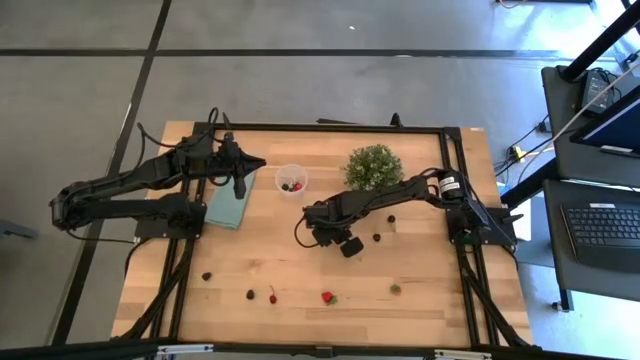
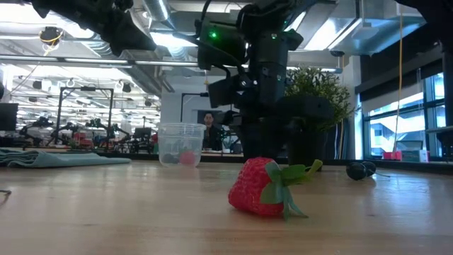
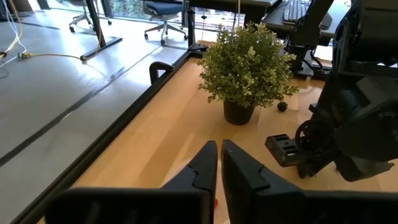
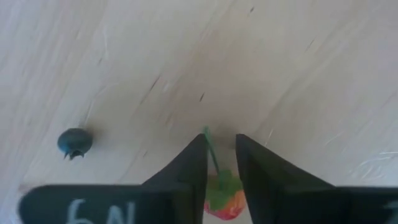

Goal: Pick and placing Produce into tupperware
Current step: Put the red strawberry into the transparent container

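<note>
— What's that right gripper [image 4: 221, 163] closing on?

— A small red strawberry [image 4: 222, 198] with a green leafy cap; the two dark wedge-shaped fingers [image 4: 186, 168] are closing on it, its thin stem poking up through the narrow gap. In the high view that gripper [image 1: 322, 238] sits at centre frame, low over the pale wood-grain worktop [image 1: 420, 310].

— And the cup?

— The tupperware [image 1: 291, 180] is a small round clear plastic cup, upper centre of the high view, with a few red and dark pieces already inside. The left gripper [image 1: 240, 185] hangs just left of it, over a flat teal cloth [image 1: 232, 205], fingers [image 3: 208, 168] pressed together on nothing.

— Anything else lying about?

— Loose produce: a plump, seeded strawberry [image 2: 263, 186] near the lower edge (huge in the low view), dark round berries [image 1: 250, 295] strung along the bottom of the high view, a blueberry [image 4: 74, 142] close by the right gripper. A bushy green plant [image 1: 373, 166] in a dark pot stands right of the cup.

— Room to move?

— Bare wood between cup and right gripper; a black metal frame [image 1: 330, 128] rims the worktop.
</note>
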### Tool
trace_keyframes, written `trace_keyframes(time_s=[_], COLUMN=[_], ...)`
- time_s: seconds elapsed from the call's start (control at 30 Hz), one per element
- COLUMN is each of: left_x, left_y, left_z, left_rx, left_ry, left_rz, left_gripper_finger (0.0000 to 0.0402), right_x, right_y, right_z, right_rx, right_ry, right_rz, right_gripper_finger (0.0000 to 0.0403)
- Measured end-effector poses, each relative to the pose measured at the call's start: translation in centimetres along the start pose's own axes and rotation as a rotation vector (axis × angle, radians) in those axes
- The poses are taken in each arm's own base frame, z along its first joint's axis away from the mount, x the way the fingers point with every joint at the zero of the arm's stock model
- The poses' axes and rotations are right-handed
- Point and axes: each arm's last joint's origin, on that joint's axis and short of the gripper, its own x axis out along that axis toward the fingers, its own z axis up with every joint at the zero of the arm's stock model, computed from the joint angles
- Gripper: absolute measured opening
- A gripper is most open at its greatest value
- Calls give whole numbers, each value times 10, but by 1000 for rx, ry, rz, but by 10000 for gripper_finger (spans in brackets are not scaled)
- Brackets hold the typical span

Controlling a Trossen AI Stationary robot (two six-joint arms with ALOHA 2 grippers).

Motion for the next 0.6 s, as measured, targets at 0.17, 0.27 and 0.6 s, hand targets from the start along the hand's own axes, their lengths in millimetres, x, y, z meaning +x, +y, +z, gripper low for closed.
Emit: trace_keyframes(time_s=[0.17,0.27,0.6], left_x=[0,0,0], left_y=[0,0,0], left_z=[0,0,0], left_rx=[1,1,1], left_ry=[0,0,0], left_rz=[0,0,0], left_gripper_finger=[6,1,19], right_x=[0,0,-2], right_y=[-1,-1,-10], right_z=[1,1,-2], right_rx=[0,0,69], right_ry=[-7,-8,-12], right_rz=[-5,-9,-12], right_gripper_finger=[47,20,5])
